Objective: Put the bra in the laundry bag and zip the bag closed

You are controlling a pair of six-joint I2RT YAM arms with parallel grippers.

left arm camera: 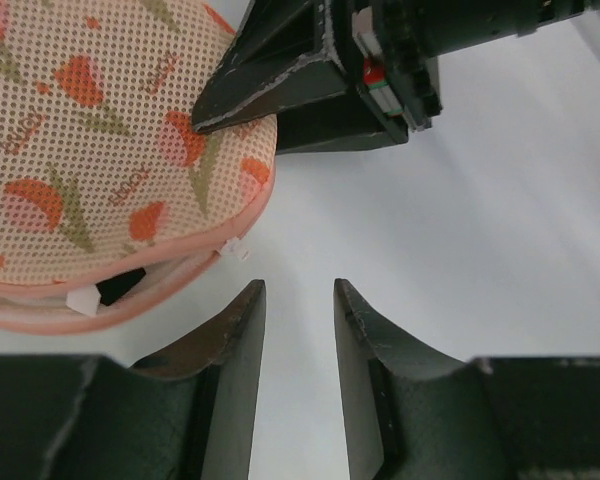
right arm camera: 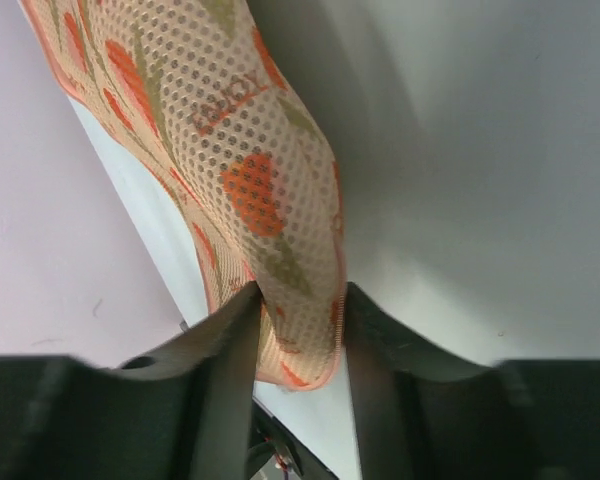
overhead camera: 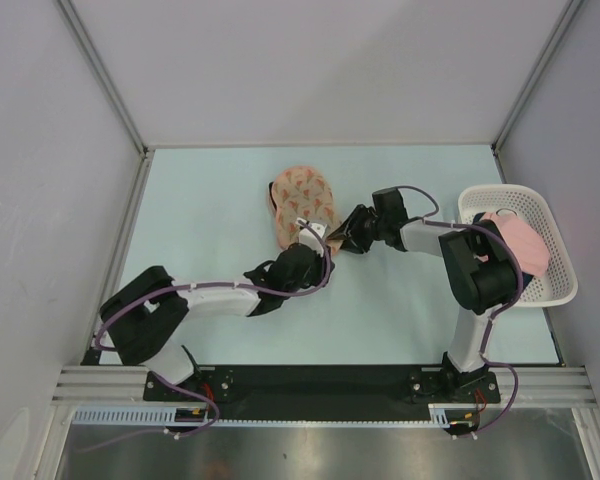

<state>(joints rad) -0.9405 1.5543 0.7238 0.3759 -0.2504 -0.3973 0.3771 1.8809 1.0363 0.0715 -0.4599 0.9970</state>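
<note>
Pale worktop point(overhead camera: 200, 200), mid-frame: right hand point(right arm camera: 300, 310) pinches the bag point(overhead camera: 305, 195); left hand point(left arm camera: 298, 300) spread. Pulling the zip point(left arm camera: 232, 248) may slip that pinch.

White-linked arms point(overhead camera: 215, 303), black joints point(overhead camera: 142, 303), purple cables point(overhead camera: 205, 286); left hand point(left arm camera: 298, 300) matte black.

place: robot lab cell | signs: white panel walls point(overhead camera: 40, 150); aluminium frame point(overhead camera: 102, 75); pale table point(overhead camera: 205, 195)

Pale blue table point(overhead camera: 200, 220) before me, peach patterned laundry bag point(overhead camera: 302, 193) lying mid-table, white lattice basket point(overhead camera: 480, 212) at my right edge.
</note>
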